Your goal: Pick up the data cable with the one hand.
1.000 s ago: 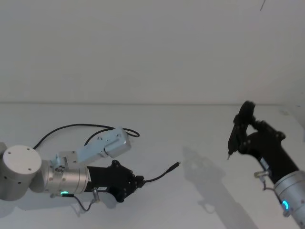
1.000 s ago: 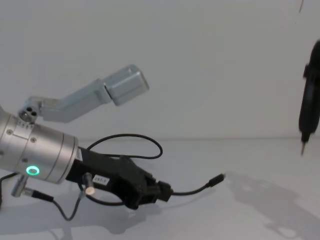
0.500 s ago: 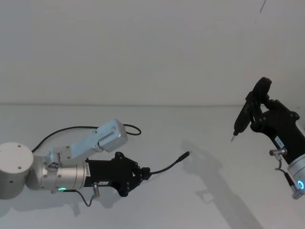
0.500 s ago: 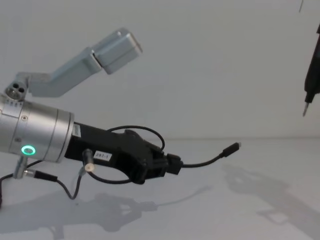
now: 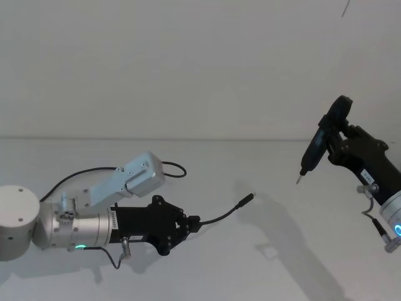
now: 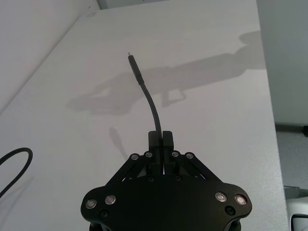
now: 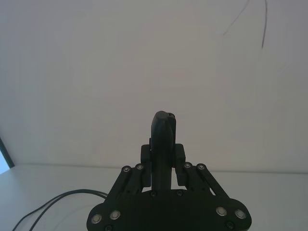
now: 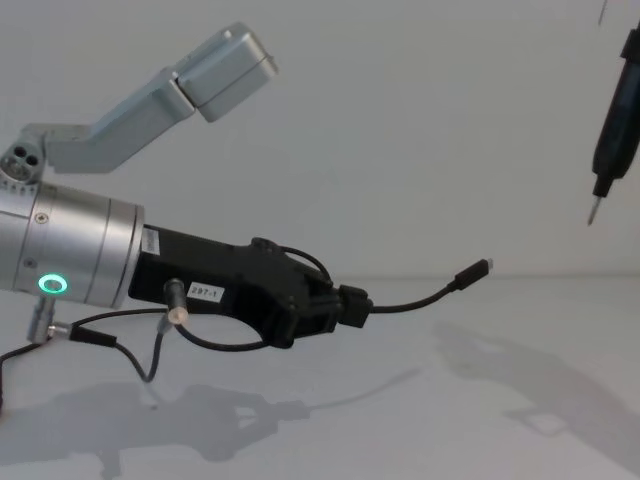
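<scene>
The data cable [image 5: 225,213] is a thin black cord. My left gripper [image 5: 193,224], the blocky black one hand on a silver cylinder with a green ring light, is shut on it. The free end sticks out to the right, and its small plug [image 5: 248,199] hangs above the table. In the chest view the left gripper [image 8: 352,304] holds the cable [image 8: 420,298] with the plug [image 8: 474,272] tilted upward. The left wrist view shows the closed fingertips [image 6: 155,139] pinching the cable [image 6: 150,101]. The rest of the cord loops [image 5: 177,168] behind the left arm.
My right gripper [image 5: 331,145] is raised at the right, shut on a slim black pointed tool [image 5: 313,150], also seen in the chest view [image 8: 612,120]. The white table [image 5: 263,263] lies below, against a plain wall. A grey wire [image 8: 150,355] hangs under the left wrist.
The left gripper has lifted the cable end off the table, and the plug has gone up and to the right. The right arm rose with its tool, then shifted slightly left.
</scene>
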### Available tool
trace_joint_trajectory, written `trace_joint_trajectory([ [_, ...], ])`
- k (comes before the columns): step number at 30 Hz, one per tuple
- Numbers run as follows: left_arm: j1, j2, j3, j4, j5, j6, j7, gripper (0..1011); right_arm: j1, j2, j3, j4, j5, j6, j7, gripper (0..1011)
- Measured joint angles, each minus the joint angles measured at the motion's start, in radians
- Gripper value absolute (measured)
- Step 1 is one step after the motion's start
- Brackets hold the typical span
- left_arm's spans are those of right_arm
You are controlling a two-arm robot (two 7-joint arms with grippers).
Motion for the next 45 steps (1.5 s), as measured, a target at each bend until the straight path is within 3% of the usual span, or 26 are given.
trace_joint_trajectory([
  [21, 0.002, 0.003, -0.004, -0.009, -0.007, -0.008, -0.002, 38, 0.052, 0.004, -0.052, 0.046, 0.065, 0.043, 0.054, 279],
  [45, 0.002, 0.004, -0.005, -0.011, -0.008, -0.009, -0.001, 38, 0.09, 0.009, -0.113, 0.108, 0.054, 0.005, 0.07, 279],
])
